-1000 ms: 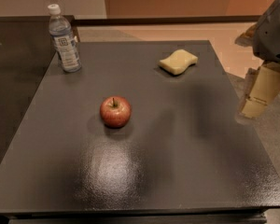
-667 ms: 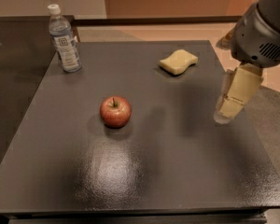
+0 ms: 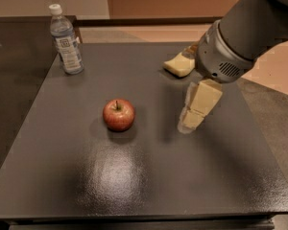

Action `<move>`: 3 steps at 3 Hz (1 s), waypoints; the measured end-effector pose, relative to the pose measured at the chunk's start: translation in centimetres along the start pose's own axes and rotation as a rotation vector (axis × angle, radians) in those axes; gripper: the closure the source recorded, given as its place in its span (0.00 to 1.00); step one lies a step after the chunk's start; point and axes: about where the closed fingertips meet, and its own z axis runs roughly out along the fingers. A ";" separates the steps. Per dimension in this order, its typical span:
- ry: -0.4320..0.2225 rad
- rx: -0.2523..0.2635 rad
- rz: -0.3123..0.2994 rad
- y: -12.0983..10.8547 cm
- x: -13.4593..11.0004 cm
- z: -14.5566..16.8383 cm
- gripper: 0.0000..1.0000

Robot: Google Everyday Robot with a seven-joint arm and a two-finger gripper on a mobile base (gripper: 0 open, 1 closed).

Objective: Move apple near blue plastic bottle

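The red apple with a short dark stem sits near the middle of the dark table. The blue plastic bottle, clear with a white cap and a white-and-blue label, stands upright at the table's far left corner. My gripper hangs from the grey arm coming in from the upper right. It hovers over the table to the right of the apple, about an apple's width and a half away. It holds nothing.
A pale yellow sponge lies at the far right of the table, partly behind my arm. A dark counter adjoins the table on the left. Floor shows beyond the right edge.
My arm and gripper have swept left from the table's right edge toward the apple. The apple, bottle and sponge have not moved.
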 end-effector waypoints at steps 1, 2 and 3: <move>-0.069 -0.032 -0.044 0.4 -2.7 3.1 0.00; -0.108 -0.073 -0.080 0.9 -5.2 6.0 0.00; -0.129 -0.122 -0.107 1.5 -7.3 8.9 0.00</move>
